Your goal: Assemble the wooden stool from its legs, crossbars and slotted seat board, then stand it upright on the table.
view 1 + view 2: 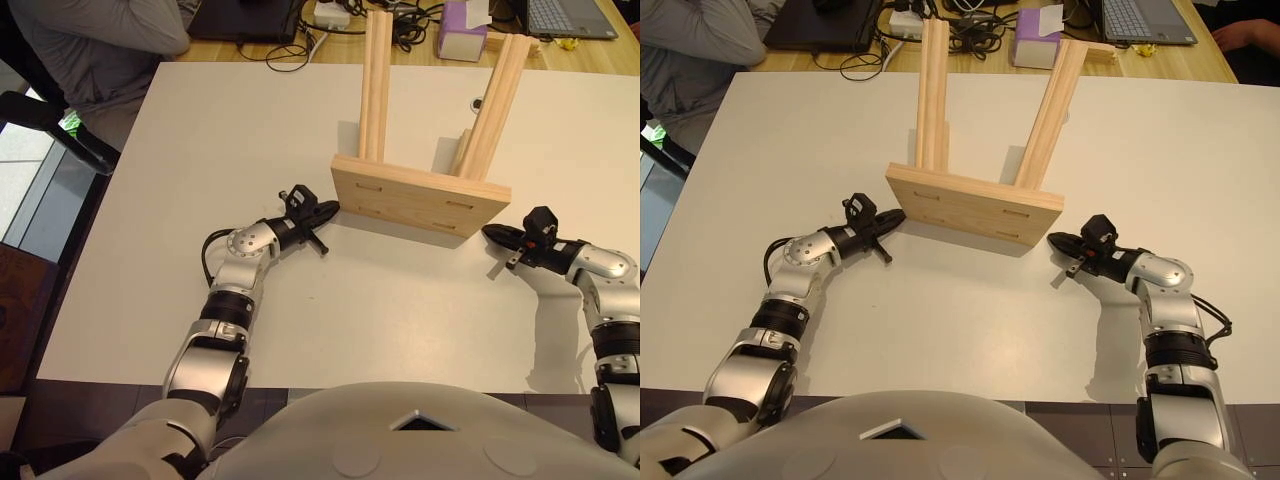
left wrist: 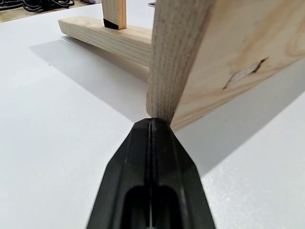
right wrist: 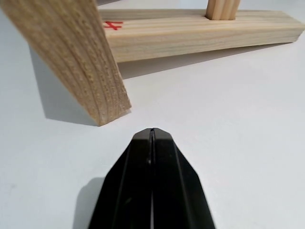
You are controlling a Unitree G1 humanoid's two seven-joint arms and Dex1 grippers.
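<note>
**Position of the workpiece.** The stool [image 1: 420, 170] lies on its side near the middle of the table [image 1: 200, 200]. The seat board [image 1: 420, 200] stands on one long edge, with its slotted face turned toward you. The legs [image 1: 376, 80] run away from you toward the far edge of the table. A crossbar [image 1: 462, 152] joins the right pair of legs. The stool looks assembled; it is not yet upright.

**Gripper state.** The left gripper [image 1: 330, 209] is clenched with its fingers pressed flat together. Its tip touches the lower left corner of the seat board, and it holds nothing. The right gripper [image 1: 1058, 241] is also clenched and empty. It rests low over the table, just beside the lower right corner of the board, with a visible gap between them.

**Handling properties (judgement).** Treat the stool as a stiff, solid wooden frame. It is probably light enough to tip with two arms but awkward in bulk. The joints appear to be press-fitted, so avoid twisting one leg against another. Expect the smooth wood to skid on the smooth tabletop under a one-sided push.

**Where to take hold (judgement).**
1. Release both grippers before you attempt a grasp.
2. Take hold across the thickness of the seat board at its two short ends, or support it from beneath the lower edge.
3. Load both sides evenly when you raise the board, so that the stool pivots on the far ends of the legs.
</note>
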